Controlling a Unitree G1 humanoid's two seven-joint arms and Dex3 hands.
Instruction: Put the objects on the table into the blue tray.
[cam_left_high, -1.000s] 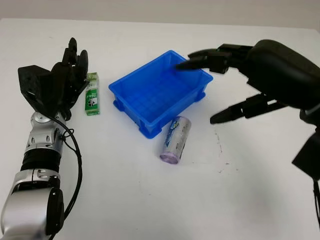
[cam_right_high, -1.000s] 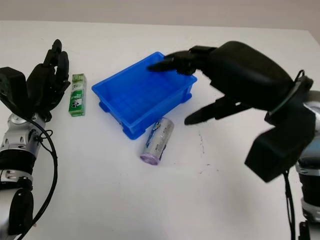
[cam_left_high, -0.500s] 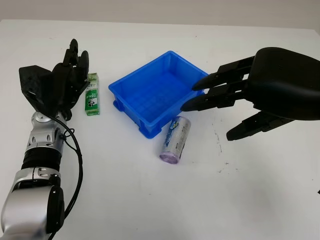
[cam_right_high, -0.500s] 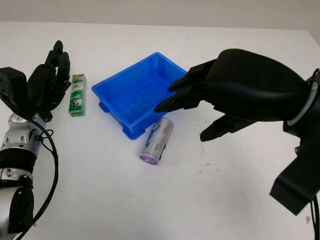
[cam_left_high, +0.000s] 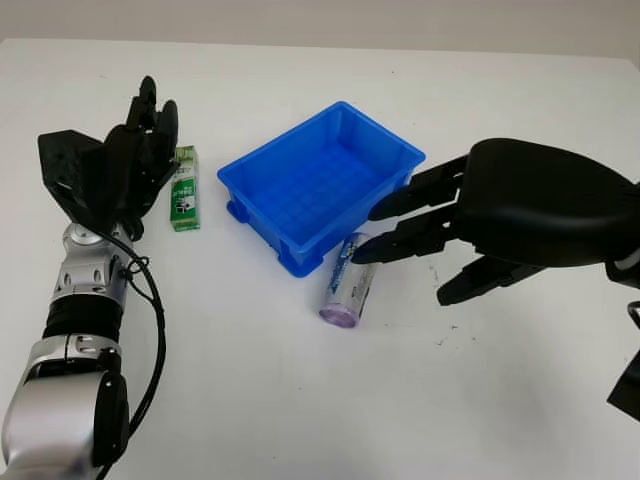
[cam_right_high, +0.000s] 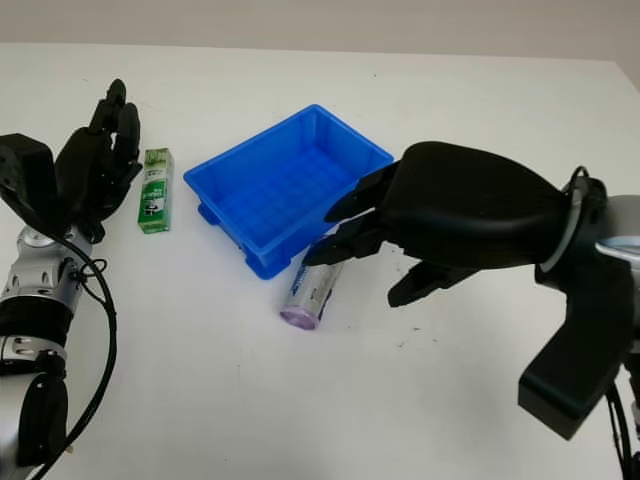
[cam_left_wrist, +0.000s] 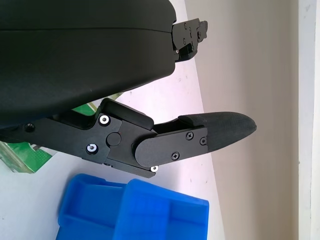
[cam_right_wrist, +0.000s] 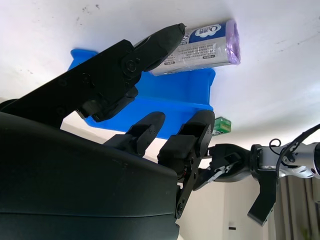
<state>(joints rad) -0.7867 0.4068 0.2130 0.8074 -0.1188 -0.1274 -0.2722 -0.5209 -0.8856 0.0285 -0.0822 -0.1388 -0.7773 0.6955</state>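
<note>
Right hand (cam_left_high: 400, 235), open and holding nothing, hovers above the silver-purple cylindrical roll (cam_left_high: 351, 280) lying on the white tabletop (cam_left_high: 300, 400) at 5 o'clock of the blue plastic tray (cam_left_high: 320, 180), probably to grasp it.

Black robot hand (cam_left_high: 410, 228) shells, silver cabled forearm (cam_left_high: 85, 290).
</note>
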